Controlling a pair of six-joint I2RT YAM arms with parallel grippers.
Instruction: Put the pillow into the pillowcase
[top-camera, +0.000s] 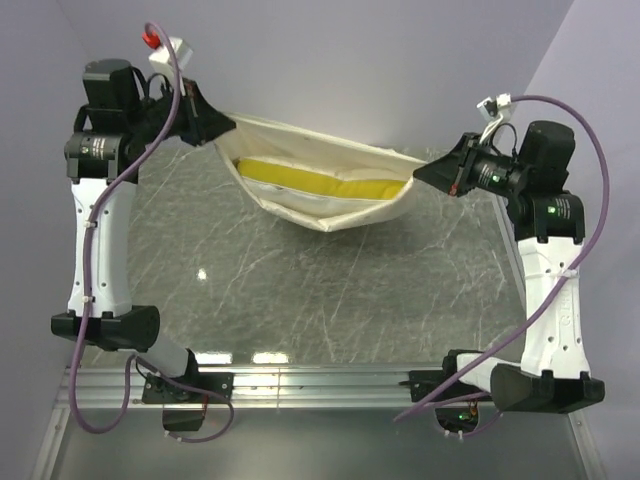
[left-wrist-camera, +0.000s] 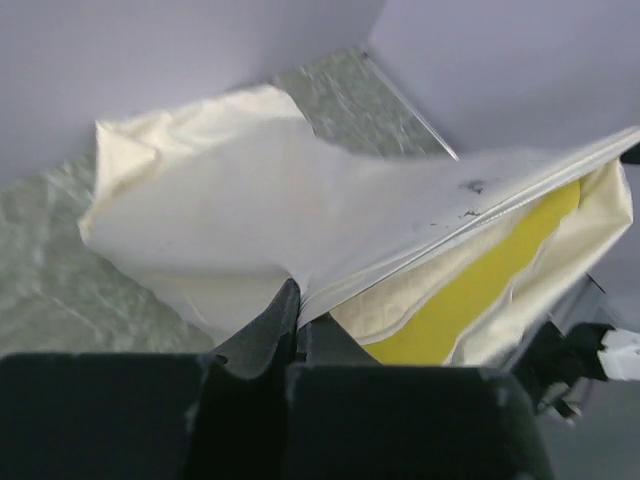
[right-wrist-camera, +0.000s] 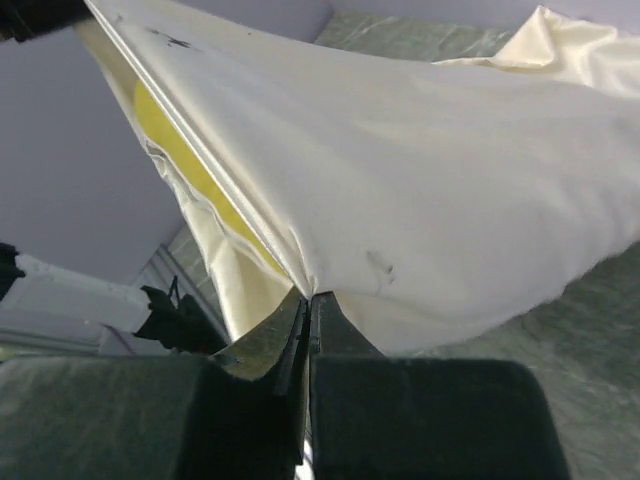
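The plump cream stuffed pillow with its yellow-green band lies inside the limp, wrinkly cream fabric pillowcase. The pillowcase hangs mouth-up over the grey marbled table, strung between 2 arms. The left gripper and right gripper each pinch one end of its rim.

Left arm, right arm: white link shells, black joints. Left gripper, right gripper: black too. Purple cable along each arm; green LEDs on the right.
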